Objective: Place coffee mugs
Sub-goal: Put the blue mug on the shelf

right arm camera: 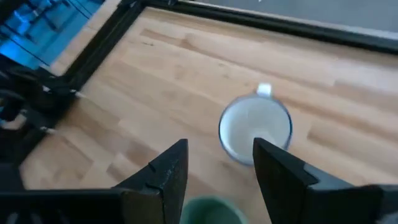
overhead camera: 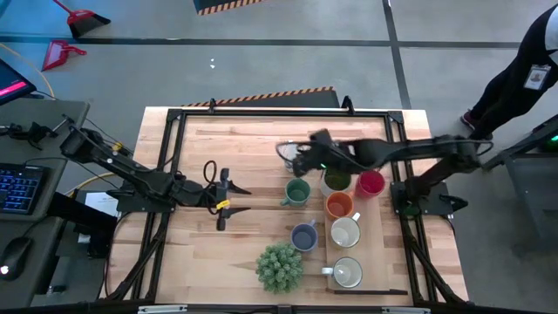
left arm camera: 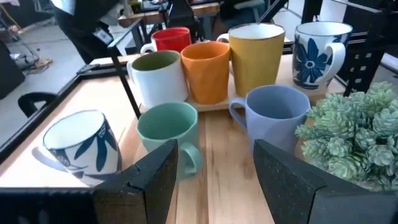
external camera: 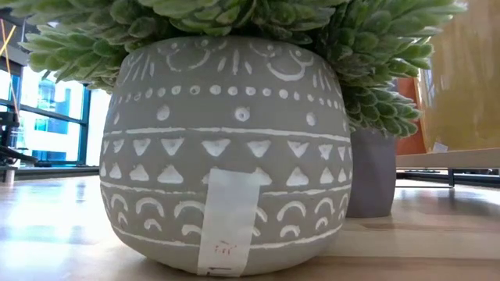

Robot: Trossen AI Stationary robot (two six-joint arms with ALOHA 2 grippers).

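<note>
Several coffee mugs stand upright on their bases at the table's right half: green [overhead camera: 298, 191], olive-lined white [overhead camera: 336, 180], red [overhead camera: 370, 183], orange [overhead camera: 339, 205], blue-grey [overhead camera: 303, 236] and two pale ones [overhead camera: 345, 232] [overhead camera: 348, 272]. A white mug with blue leaves [overhead camera: 286, 153] [right arm camera: 255, 130] stands apart, farther back. My right gripper [overhead camera: 294, 159] [right arm camera: 217, 171] hovers open above it, slanting down, holding nothing. My left gripper [overhead camera: 240, 199] [left arm camera: 214, 168] is open at the table's middle left, pointing toward the green mug [left arm camera: 169, 127] and the blue-grey mug [left arm camera: 277, 115].
A spiky green plant [overhead camera: 279, 266] in a patterned grey pot [external camera: 226, 156] stands near the front edge beside the blue-grey mug. A black frame [overhead camera: 174, 122] rims the table. A person [overhead camera: 523, 70] stands beyond the far right corner. Bare wood lies in front of my left gripper.
</note>
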